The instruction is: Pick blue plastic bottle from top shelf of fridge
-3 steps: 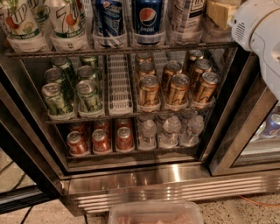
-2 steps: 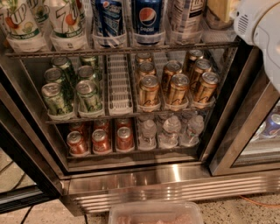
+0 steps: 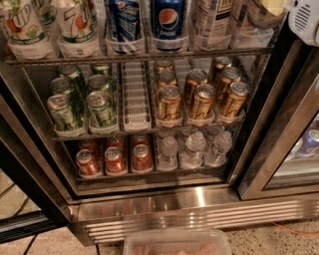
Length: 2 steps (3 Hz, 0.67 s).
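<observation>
The fridge [image 3: 164, 209] stands open in front of me. On its top shelf [image 3: 139, 56], two clear bottles with pale blue-white labels stand at the right; the blue plastic bottle [image 3: 212, 20] is a third, held lifted in my gripper. Only their lower halves show; the caps are out of view. My gripper [image 3: 275, 5] is at the top right corner, just above and to the right of these bottles. It is mostly cut off by the frame edge, beside the white arm housing [image 3: 305, 20].
7UP bottles [image 3: 75, 22] and Pepsi bottles [image 3: 168, 22] fill the top shelf's left and middle. Below are green cans [image 3: 82, 102], an empty white lane tray [image 3: 135, 94], gold cans [image 3: 202, 99], red cans [image 3: 114, 159] and small water bottles [image 3: 195, 149]. A dark door frame [image 3: 279, 129] stands right. A plastic tub [image 3: 177, 243] sits at the bottom.
The white arm housing and gripper have moved up and to the right, so less of them shows. The bottle in my gripper has moved with them; the other bottles and cans have not moved.
</observation>
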{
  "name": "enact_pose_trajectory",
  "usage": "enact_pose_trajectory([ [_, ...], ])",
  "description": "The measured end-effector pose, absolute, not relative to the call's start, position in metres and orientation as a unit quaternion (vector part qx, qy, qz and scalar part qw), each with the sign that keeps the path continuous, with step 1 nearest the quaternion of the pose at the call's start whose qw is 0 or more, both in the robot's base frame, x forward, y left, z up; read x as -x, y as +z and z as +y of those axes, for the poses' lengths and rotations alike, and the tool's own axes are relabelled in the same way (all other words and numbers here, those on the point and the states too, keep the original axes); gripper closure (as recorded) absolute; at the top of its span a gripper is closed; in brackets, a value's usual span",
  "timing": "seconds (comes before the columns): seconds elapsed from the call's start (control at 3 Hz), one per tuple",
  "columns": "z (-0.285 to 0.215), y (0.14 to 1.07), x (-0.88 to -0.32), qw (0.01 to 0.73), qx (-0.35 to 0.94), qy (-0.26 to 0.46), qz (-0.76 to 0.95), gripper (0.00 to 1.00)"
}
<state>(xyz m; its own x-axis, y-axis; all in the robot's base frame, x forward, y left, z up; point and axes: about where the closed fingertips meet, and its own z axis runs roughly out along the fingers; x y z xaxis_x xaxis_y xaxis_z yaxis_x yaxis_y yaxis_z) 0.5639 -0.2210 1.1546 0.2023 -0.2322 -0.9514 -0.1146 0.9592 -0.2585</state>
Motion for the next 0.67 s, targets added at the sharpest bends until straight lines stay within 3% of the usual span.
enact_pose_trajectory([
  [0.33,-0.233,1.138,-0.527,0.742,0.129,-0.035,0.656,1.0],
  [0.67,-0.211,1.078,-0.481,0.683,0.171,-0.012,0.71,1.0],
])
